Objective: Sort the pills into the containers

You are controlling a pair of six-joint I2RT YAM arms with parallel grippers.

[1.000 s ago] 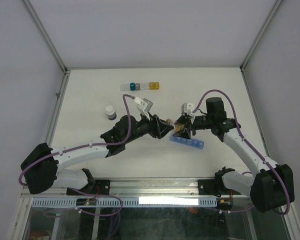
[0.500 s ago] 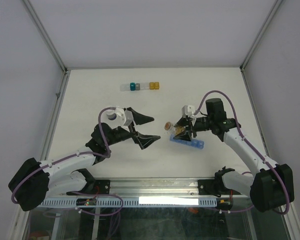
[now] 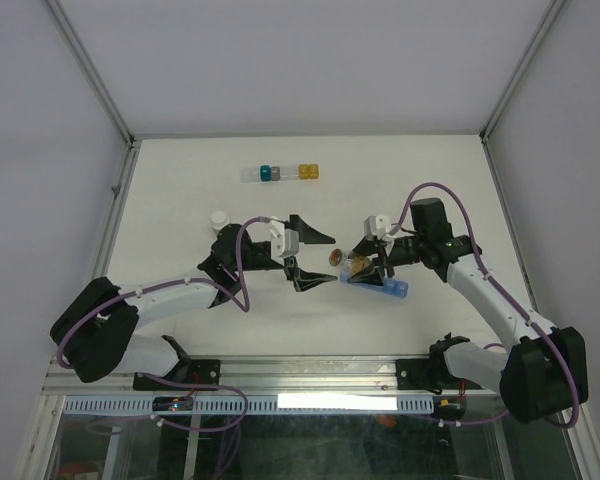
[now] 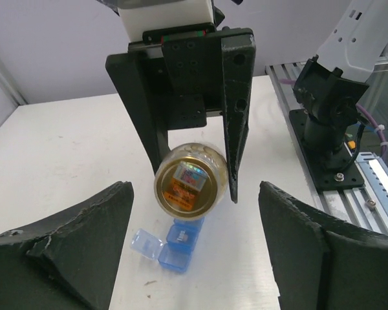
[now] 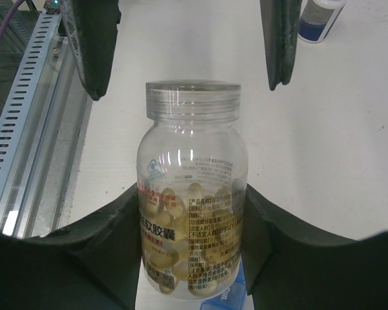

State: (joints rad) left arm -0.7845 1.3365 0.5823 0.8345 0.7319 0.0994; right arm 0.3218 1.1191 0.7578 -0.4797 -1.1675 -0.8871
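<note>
R jaws clamped round clear bottle [image 5: 192, 213], sideways at mid-frame, cap [image 5: 192, 100] toward L jaws; L jaws wide apart, nothing btwn. Pills [image 5: 181, 255] inside, cap on. Blue containers [image 3: 383, 286] on counter [image 3: 180, 180], right of centre, just under bottle. Risks: off-centre L grab on cap, bottle twisted loose; pills spilt wide of containers once uncapped. Only via L wrist cam: end lid [image 4: 146, 245] apparently open. Only via R wrist cam: cap seated.

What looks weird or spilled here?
Nothing is spilled. The pill bottle is held sideways in the right gripper, cap on. Close by, the blue organizer has one lid flipped open.
</note>
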